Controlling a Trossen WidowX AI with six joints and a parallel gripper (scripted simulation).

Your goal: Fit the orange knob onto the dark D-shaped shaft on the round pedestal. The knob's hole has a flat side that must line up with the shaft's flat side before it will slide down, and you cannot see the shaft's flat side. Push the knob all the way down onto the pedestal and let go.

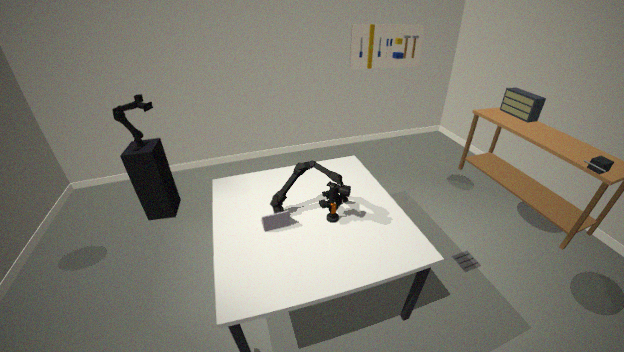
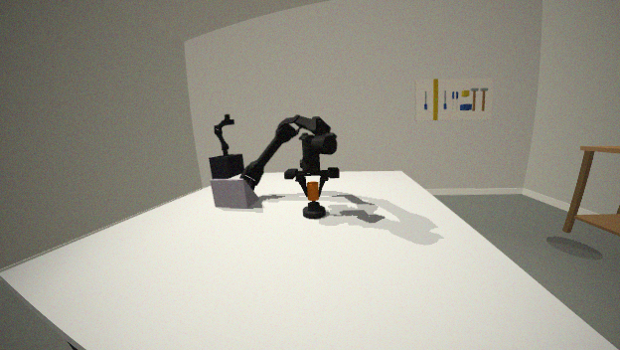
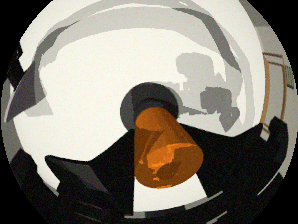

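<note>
The orange knob is upright between the fingers of my gripper, which is shut on it. The knob sits directly above the dark round pedestal on the white table. In the exterior view a short gap shows between the knob's bottom and the pedestal's disc. The shaft itself is hidden by the knob. In the wrist view the knob covers the pedestal's near side.
The arm's grey base plate lies to the left of the pedestal. A black column with a second arm stands on the floor beyond the table. A wooden shelf stands at the right wall.
</note>
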